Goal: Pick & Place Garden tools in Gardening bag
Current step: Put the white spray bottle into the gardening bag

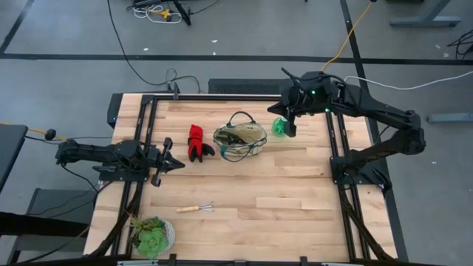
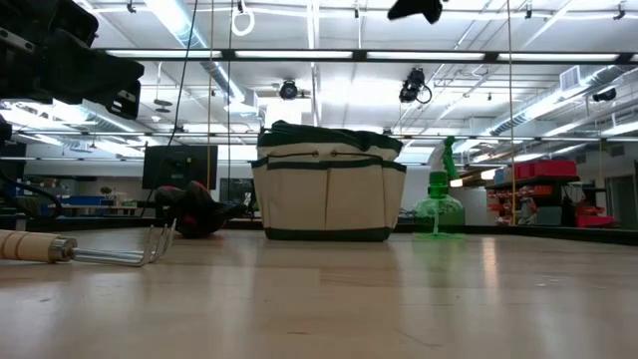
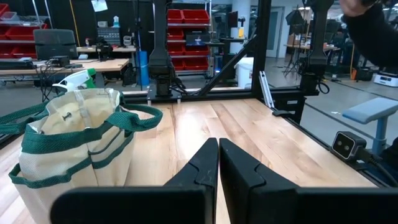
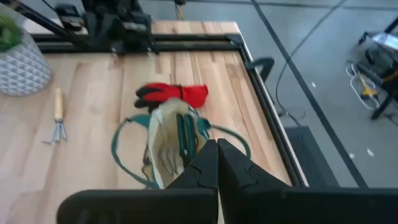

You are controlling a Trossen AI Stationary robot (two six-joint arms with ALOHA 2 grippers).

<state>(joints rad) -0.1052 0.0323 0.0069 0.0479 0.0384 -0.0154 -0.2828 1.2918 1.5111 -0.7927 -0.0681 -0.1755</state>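
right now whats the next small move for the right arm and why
Probably open the right gripper and lower it onto the spray bottle: it is shut, hovering right by the bottle, which stands outside the gardening bag.

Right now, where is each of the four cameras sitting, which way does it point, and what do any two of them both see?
High view: above the table, looking straight down; both arms show, left gripper and right gripper.
Low view: at tabletop height, looking level at the bag, rake, spray bottle.
Left wrist view: behind its own shut fingers, facing the bag.
Right wrist view: behind its own shut fingers, looking down on the bag, gloves.
Shared: all four see the bag.
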